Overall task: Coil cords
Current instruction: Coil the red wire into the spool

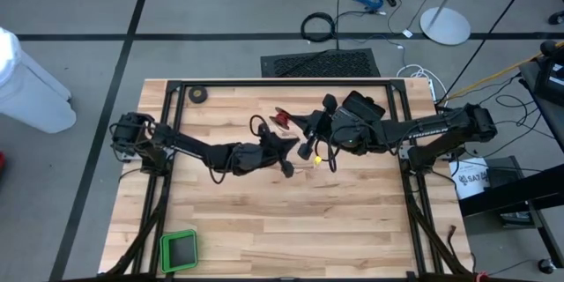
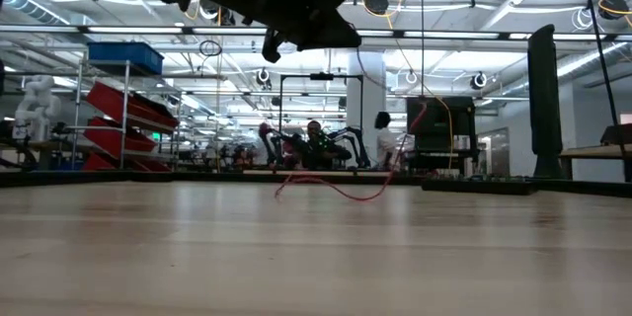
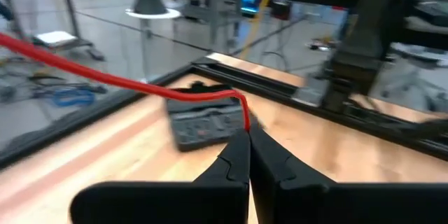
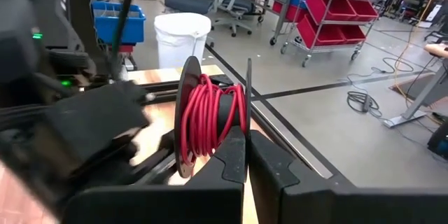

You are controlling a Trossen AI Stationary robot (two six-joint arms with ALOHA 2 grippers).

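A black tape roll [image 1: 199,94] and green tray [image 1: 179,250] sit on the table [image 1: 264,220].

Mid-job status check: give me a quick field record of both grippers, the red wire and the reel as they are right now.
left gripper: shut on the red wire, near the table's middle
right gripper: shut on the reel, just right of the left gripper
reel: black flanges, several turns of red wire wound on it
red wire: one run stretches away from the left gripper; in the low view a slack length sags to the table
coiling: partly done, loose wire remains
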